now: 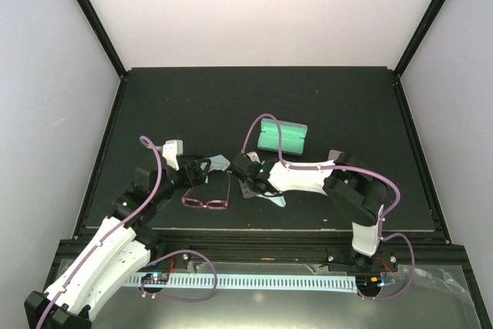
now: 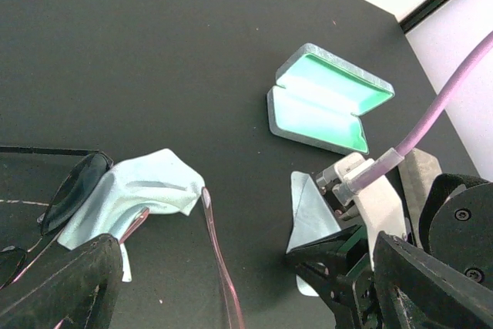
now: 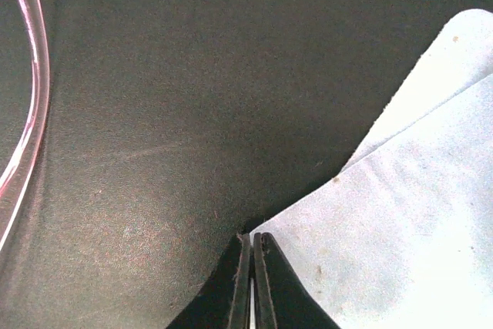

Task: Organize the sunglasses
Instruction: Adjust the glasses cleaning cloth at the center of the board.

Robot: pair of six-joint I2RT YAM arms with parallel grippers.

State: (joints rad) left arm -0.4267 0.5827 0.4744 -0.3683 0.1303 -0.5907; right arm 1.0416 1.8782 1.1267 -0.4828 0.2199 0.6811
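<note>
Sunglasses with a pink-maroon frame (image 1: 203, 203) lie on the black tabletop (image 1: 192, 105), about seven o'clock from its centre. The front runs nine to three and the thin arms point toward twelve. The left claw (image 1: 194, 170) hangs at their eleven o'clock, jaws spread wide, gripping nothing. The right claw (image 3: 250, 271) has its fingers pressed together at the corner of a flat light blue cloth (image 3: 400, 213); I cannot tell whether the cloth is pinched. From overhead the whole front shows. The left wrist view shows a crumpled pale blue cloth (image 2: 146, 190) lying under one pink arm, with an open grey-blue, mint-lined case (image 2: 323, 109) beyond.
</note>
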